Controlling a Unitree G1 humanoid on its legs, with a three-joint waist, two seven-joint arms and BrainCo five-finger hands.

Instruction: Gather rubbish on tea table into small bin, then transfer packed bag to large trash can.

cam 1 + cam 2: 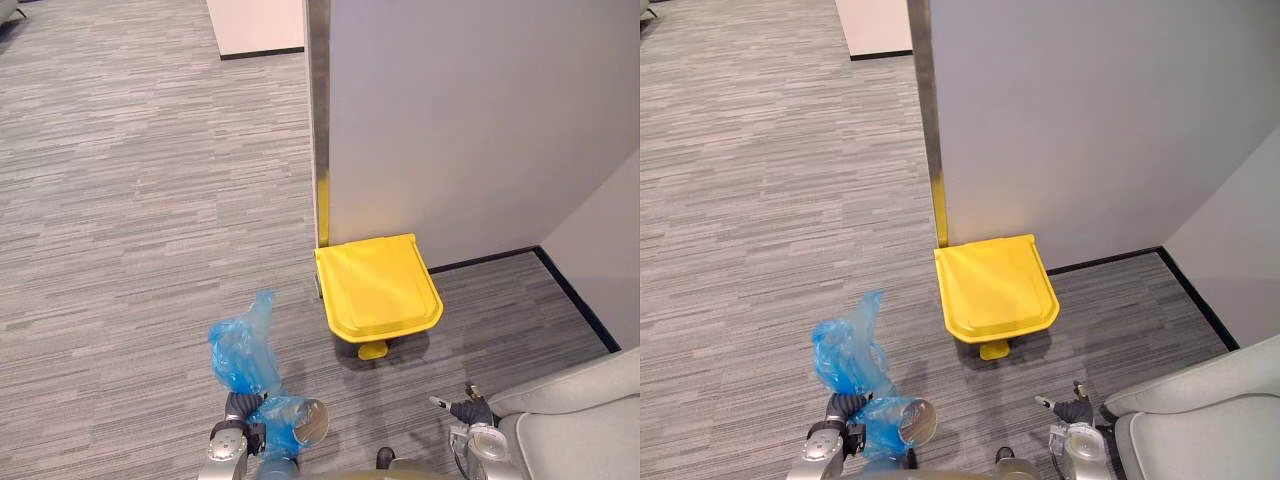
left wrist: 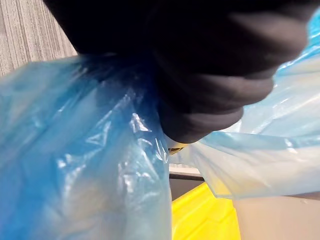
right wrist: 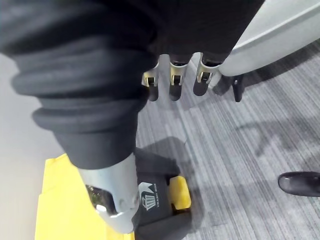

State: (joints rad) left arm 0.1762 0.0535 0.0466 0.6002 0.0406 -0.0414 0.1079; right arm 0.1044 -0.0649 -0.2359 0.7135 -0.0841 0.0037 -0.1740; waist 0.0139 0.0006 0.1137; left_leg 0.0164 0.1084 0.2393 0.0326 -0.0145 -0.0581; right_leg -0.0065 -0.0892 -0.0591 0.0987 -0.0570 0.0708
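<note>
A crumpled blue plastic bag [image 1: 243, 352] hangs off the floor, gathered at my left hand [image 1: 238, 412] near the lower edge of the eye views. Its bulging lower part [image 1: 883, 420] holds something pale and round. The bag [image 2: 90, 165] presses close around the hand's dark cover in the left wrist view. A yellow pedal trash can [image 1: 378, 285] stands against the grey wall ahead and to the right, lid down, with its yellow pedal [image 1: 373, 350] facing me. My right hand [image 1: 470, 408] hovers low on the right, fingers relaxed and holding nothing, with the can's pedal [image 3: 177, 192] ahead of it and to its left.
A grey partition wall [image 1: 460, 120] with a metal edge post [image 1: 318, 100] rises behind the can. A grey padded seat [image 1: 580, 420] fills the lower right corner. Striped grey carpet [image 1: 130, 220] spreads to the left.
</note>
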